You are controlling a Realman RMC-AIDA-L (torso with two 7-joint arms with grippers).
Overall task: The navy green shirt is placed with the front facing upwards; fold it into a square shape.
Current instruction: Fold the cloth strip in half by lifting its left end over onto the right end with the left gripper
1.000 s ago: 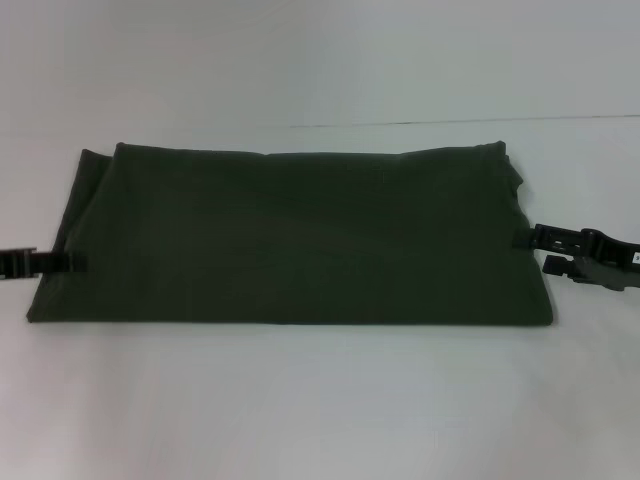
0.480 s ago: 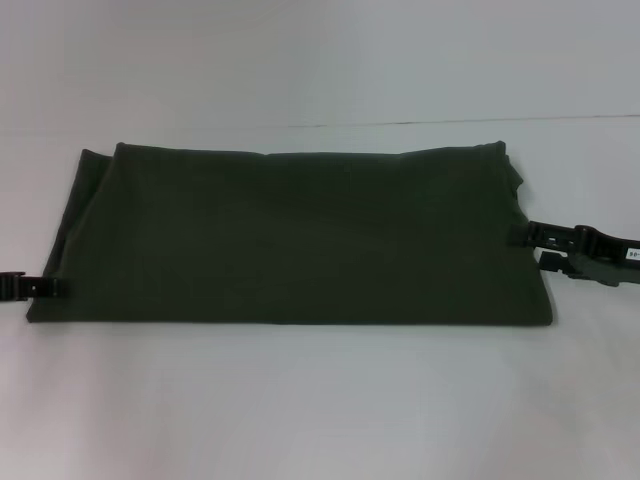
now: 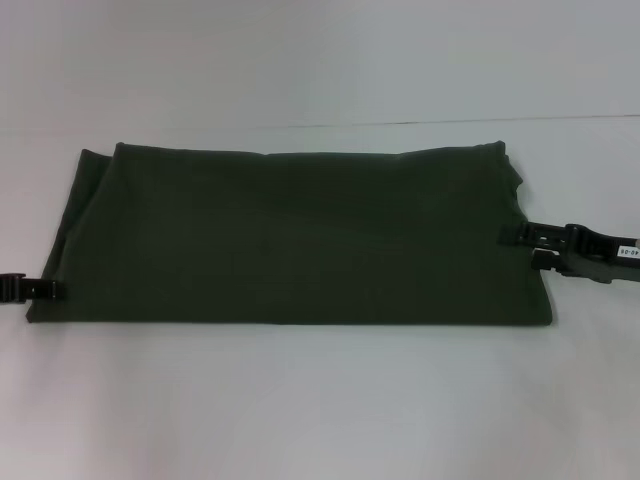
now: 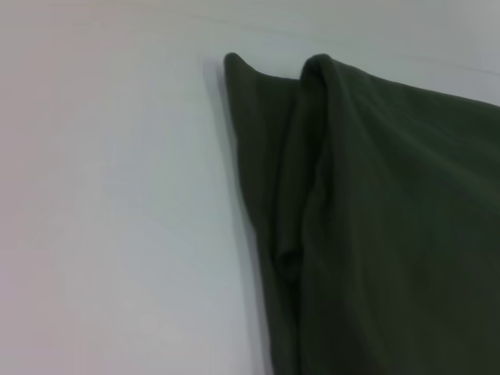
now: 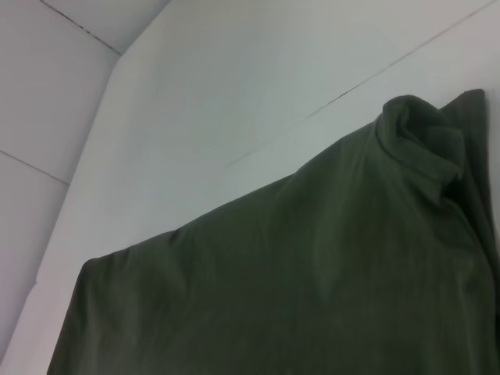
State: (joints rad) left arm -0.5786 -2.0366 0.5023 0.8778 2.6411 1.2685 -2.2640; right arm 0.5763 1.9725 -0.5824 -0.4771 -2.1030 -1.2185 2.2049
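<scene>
The navy green shirt (image 3: pixel 290 240) lies folded into a long flat band across the white table, plain green side up, with no print showing. My left gripper (image 3: pixel 55 290) comes in low from the left and touches the band's near left corner. My right gripper (image 3: pixel 520 247) is at the band's right edge, open, its upper finger (image 3: pixel 515 235) lying over the cloth. The left wrist view shows the layered fold of the shirt (image 4: pixel 391 219) at that end. The right wrist view shows the shirt (image 5: pixel 297 289) with a bunched corner.
The white table (image 3: pixel 320 400) stretches bare in front of the shirt and behind it. A thin seam line (image 3: pixel 450 122) runs along the back. In the right wrist view, wall panels (image 5: pixel 47 86) meet the table's far side.
My left gripper has slid toward the near left corner of the shirt and drawn back outward. My right gripper has moved inward, its upper finger now over the shirt's right edge.
</scene>
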